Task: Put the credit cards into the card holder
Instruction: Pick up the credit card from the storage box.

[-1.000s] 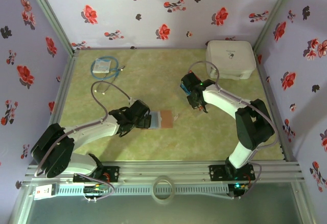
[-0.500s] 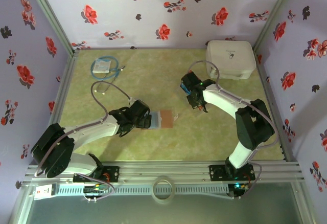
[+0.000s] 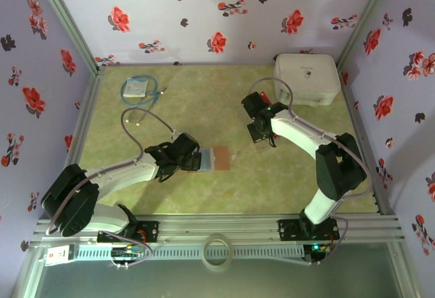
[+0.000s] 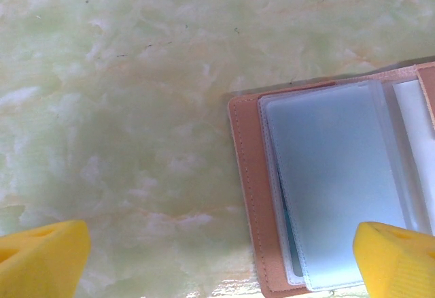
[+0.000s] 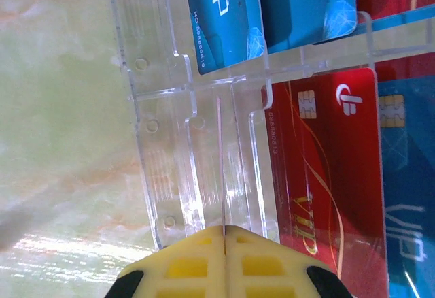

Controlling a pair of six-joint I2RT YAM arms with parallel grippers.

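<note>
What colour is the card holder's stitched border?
Tan-brown; the card holder shows best in the left wrist view.

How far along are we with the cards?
Done: nothing; the card holder lies open, visible pocket empty. In hand: the right gripper is shut over the clear tray, possibly pinching a card edge-on; the left gripper hangs open by the holder. Left: all credit cards.

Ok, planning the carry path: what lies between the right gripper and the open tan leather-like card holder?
In the top external view, just bare green marbled tabletop runs from the right gripper to the card holder.
</note>
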